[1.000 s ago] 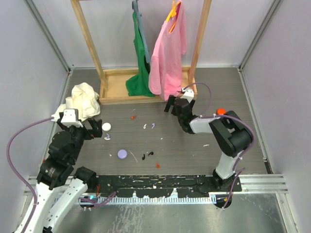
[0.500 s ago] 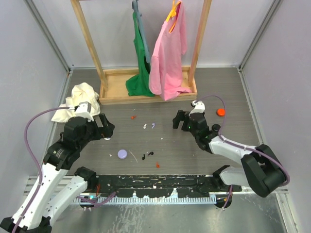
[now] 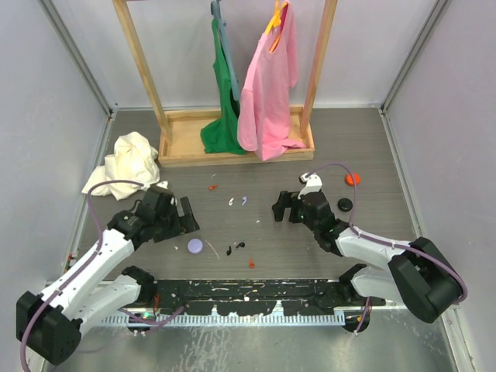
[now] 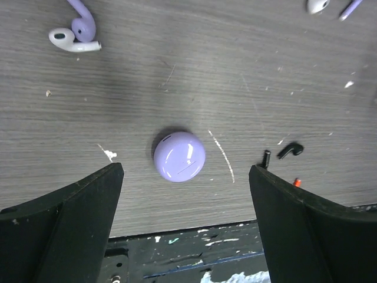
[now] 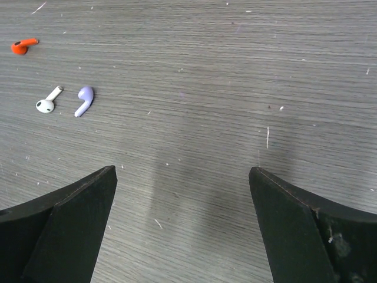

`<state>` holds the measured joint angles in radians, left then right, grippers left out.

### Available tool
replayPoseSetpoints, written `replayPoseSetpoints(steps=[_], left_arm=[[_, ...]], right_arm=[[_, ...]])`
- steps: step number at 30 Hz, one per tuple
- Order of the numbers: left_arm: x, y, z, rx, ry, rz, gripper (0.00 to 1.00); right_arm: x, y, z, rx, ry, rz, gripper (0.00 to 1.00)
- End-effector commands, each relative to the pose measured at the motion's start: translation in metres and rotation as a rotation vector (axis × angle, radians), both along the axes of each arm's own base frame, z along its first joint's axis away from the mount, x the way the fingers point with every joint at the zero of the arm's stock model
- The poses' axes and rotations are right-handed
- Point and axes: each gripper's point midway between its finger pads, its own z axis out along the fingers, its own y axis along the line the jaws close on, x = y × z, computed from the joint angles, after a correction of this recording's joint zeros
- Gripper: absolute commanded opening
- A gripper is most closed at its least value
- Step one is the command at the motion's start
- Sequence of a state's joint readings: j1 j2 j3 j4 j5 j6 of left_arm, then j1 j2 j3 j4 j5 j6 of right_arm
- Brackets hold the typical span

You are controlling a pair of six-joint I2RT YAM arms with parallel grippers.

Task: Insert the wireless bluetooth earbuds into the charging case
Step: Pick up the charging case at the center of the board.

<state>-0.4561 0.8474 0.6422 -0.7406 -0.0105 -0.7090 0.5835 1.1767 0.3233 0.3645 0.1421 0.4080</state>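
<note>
A round purple charging case (image 4: 179,156) lies shut on the grey table, also visible from above (image 3: 195,246). My left gripper (image 4: 185,170) hangs open over it, fingers (image 4: 88,206) wide on either side, not touching; from above this gripper (image 3: 184,219) sits just up-left of the case. A white earbud (image 4: 68,41) and a purple earbud (image 4: 82,26) lie together beyond the case. My right gripper (image 5: 182,172) is open over bare table, with another white earbud (image 5: 48,101) and purple earbud (image 5: 84,100) ahead to its left. From above it (image 3: 280,208) is right of that pair (image 3: 238,201).
Two black earbuds (image 3: 235,248) and a red earbud (image 3: 251,264) lie right of the case. Another red earbud (image 3: 212,187), an orange case (image 3: 353,179) and a black case (image 3: 345,204) are scattered around. A wooden clothes rack (image 3: 232,147) and crumpled cloth (image 3: 128,159) stand behind.
My left arm has swung right and toward the near edge, bringing its gripper over the purple case. My right arm has moved toward the near edge at the same height.
</note>
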Motion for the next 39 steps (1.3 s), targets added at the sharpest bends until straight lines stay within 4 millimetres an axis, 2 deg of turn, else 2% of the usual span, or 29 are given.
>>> replayPoseSetpoints(steps=[1,7,17,22,24,33,39], left_arm=[[0.002,-0.006,-0.006,0.041,0.003,0.023,0.90],[-0.003,-0.007,-0.030,0.192,0.077,-0.023,0.89],[0.000,-0.034,-0.049,0.281,0.099,-0.116,0.88],[0.001,-0.043,-0.055,0.259,0.108,-0.130,0.77],[-0.001,-0.041,-0.064,0.275,0.136,-0.121,0.76],[-0.007,-0.038,-0.079,0.292,0.182,-0.102,0.67],[-0.009,-0.037,-0.084,0.315,0.192,-0.119,0.54]], right_arm=[[0.009,0.006,0.018,0.015,-0.091,0.005,1.00],[0.011,0.005,0.018,-0.010,-0.090,0.000,1.00],[0.012,0.008,0.013,-0.022,-0.081,0.008,1.00],[0.012,0.008,0.012,-0.025,-0.081,0.006,1.00],[0.013,0.008,0.012,-0.027,-0.079,0.006,1.00],[0.012,0.010,0.010,-0.027,-0.075,0.015,1.00],[0.010,0.013,0.011,-0.016,-0.072,0.031,1.00]])
